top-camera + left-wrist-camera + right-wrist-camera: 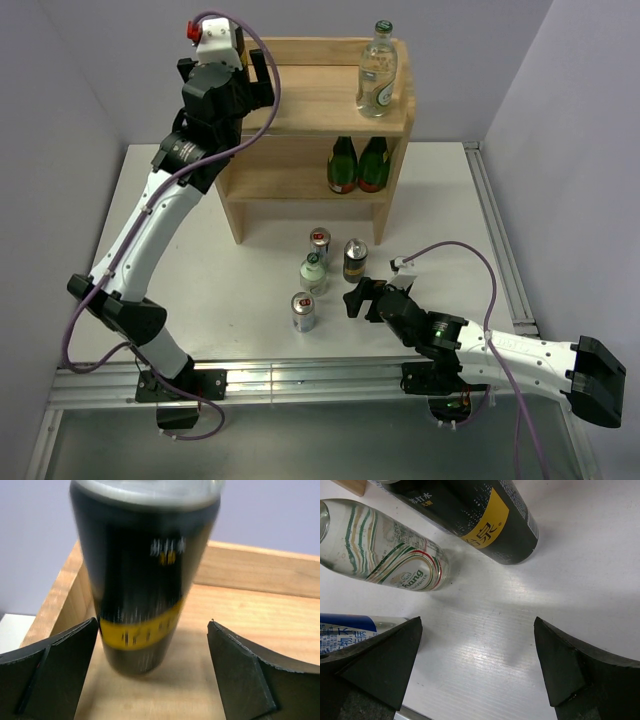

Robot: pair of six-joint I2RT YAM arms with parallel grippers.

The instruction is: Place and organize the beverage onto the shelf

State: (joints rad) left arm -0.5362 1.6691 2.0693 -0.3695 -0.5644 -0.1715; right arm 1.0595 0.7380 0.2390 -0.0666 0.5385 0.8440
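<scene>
Left gripper (pixel 152 625) wide open, black gold-band can (pixel 145 580) upright between fingers (pixel 55 670), ungripped, on shelf (pixel 260 570) top. Release looks done; next: back out straight. Right gripper (pixel 477 624) also wide, second black can (pixel 485 515) ahead.

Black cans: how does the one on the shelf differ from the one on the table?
The shelf can stands on the shelf's top board; the table can stands on the table beside a clear bottle. The shelf can sits inside the open left gripper; the table can lies ahead of the open right gripper, outside it. Both are upright, black with a yellow band.
</scene>
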